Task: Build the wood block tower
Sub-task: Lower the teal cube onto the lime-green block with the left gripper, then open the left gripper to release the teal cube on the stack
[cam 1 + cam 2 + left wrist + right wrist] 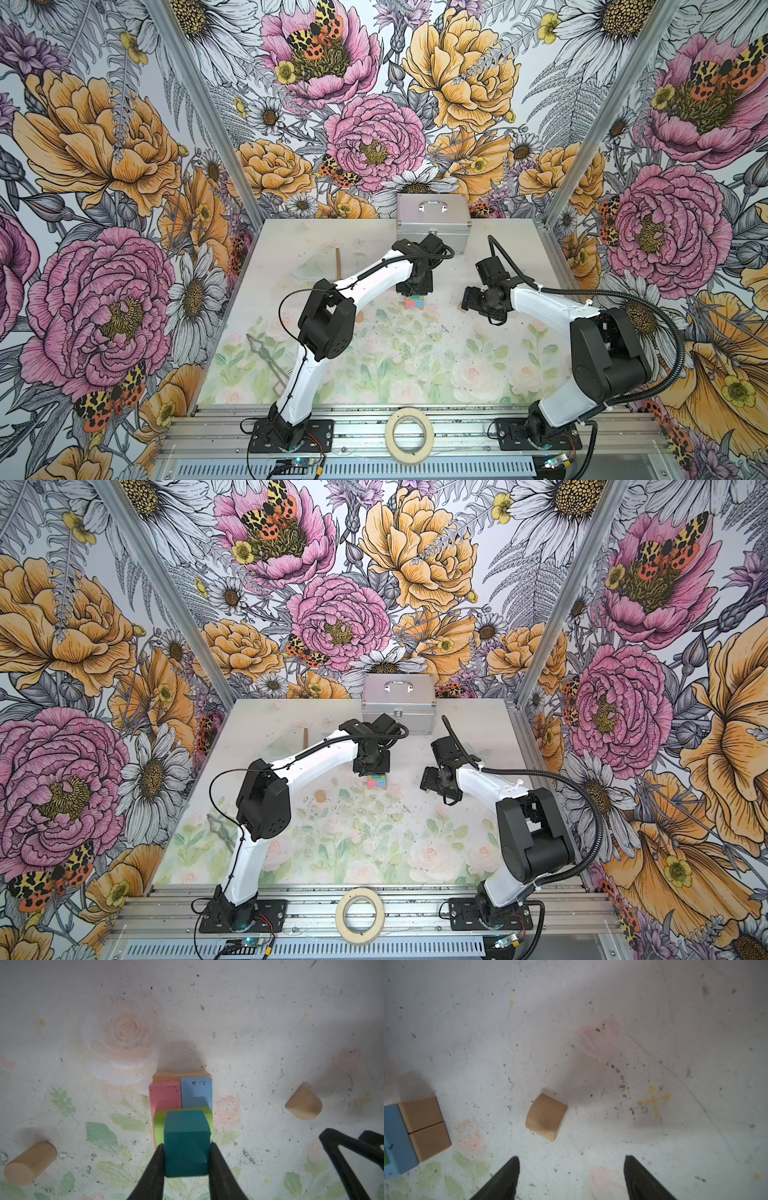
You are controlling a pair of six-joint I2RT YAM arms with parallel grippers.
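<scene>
Enclosure closed on three sides: left wall (104, 187), back wall (374, 83) and right wall (685, 187), all papered with large pink, orange and white flowers and spotted moths. Aluminium posts (205, 104) stand at both rear corners. Counter (374, 374) bears a faded rose-and-leaf print, scuffed and flecked with dark specks. A slotted metal rail (361, 434) runs along its front edge. Lighting is even, shadows soft.

Colours: teal cube (186, 1142), lime-green block (159, 1124), pink block (165, 1095), light-blue block (196, 1093), tan block (166, 1077) and tan cylinder (30, 1164); black fingers (153, 1172); counter (249, 1022) off-white, speckled, with faded pink roses and green leaves; silver case (432, 216).
</scene>
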